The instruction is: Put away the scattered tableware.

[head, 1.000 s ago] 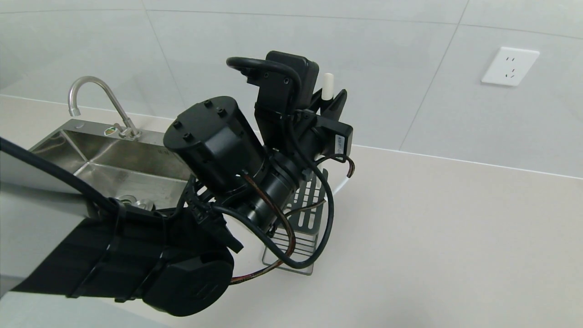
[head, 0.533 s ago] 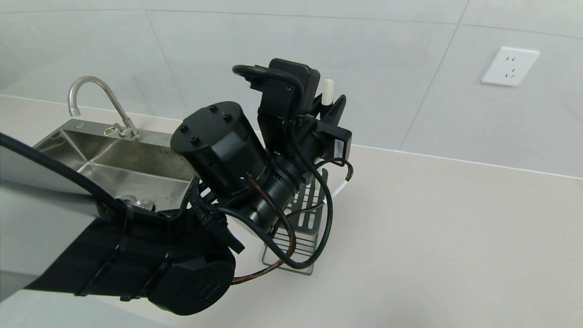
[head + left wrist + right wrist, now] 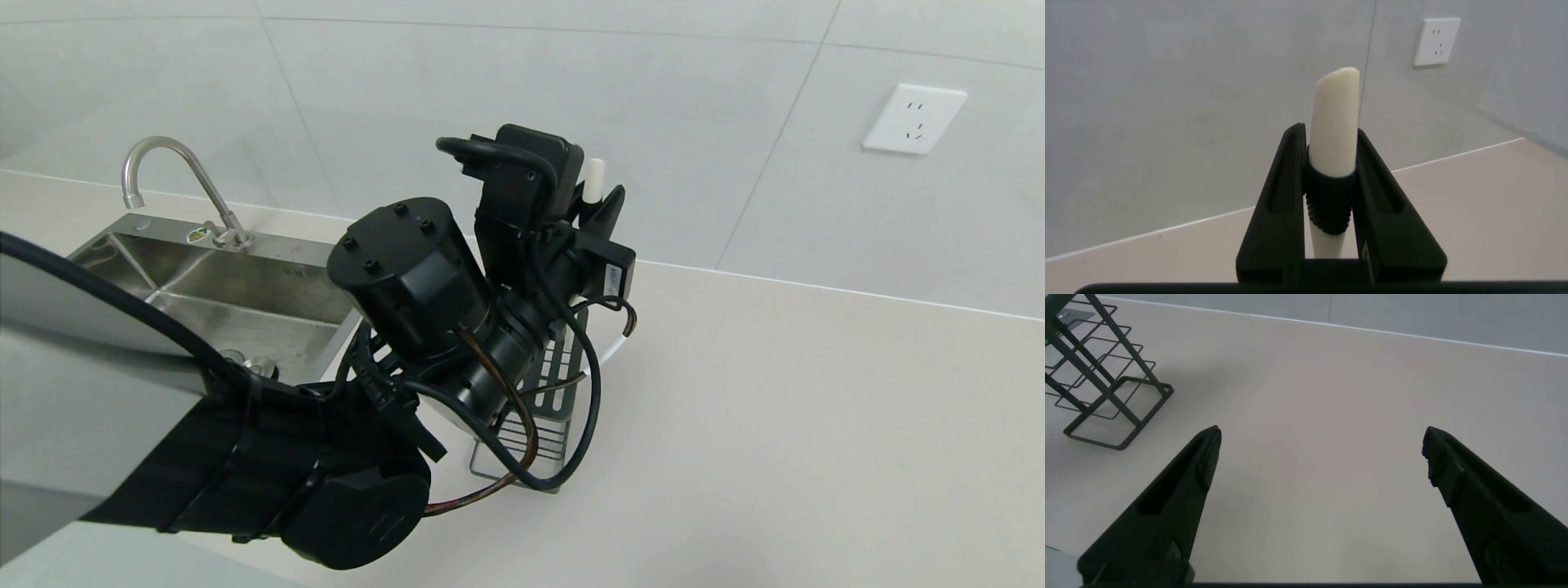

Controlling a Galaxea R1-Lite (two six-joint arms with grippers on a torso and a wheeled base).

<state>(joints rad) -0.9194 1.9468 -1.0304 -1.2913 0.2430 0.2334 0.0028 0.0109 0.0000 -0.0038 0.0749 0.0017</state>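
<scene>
My left gripper [image 3: 602, 194] is raised above the counter and shut on a white utensil handle [image 3: 594, 175] whose rounded end sticks up past the fingers. Seen from the left wrist, the white handle [image 3: 1337, 106] stands upright, clamped between the two black fingers of the left gripper [image 3: 1333, 143]. Below the arm a wire dish rack [image 3: 540, 404] stands on the counter, and a white curved rim [image 3: 614, 347] shows beside it, mostly hidden by the arm. My right gripper [image 3: 1319, 449] hangs open over bare counter, with the wire rack [image 3: 1104, 380] off to one side.
A steel sink [image 3: 212, 298] with a curved faucet [image 3: 167, 163] lies at the left. A wall socket [image 3: 914, 118] is on the tiled wall at the upper right. The beige counter [image 3: 816, 425] stretches out to the right of the rack.
My left arm has shifted a little to the right and slightly down in the head view, still clamping the white handle.
</scene>
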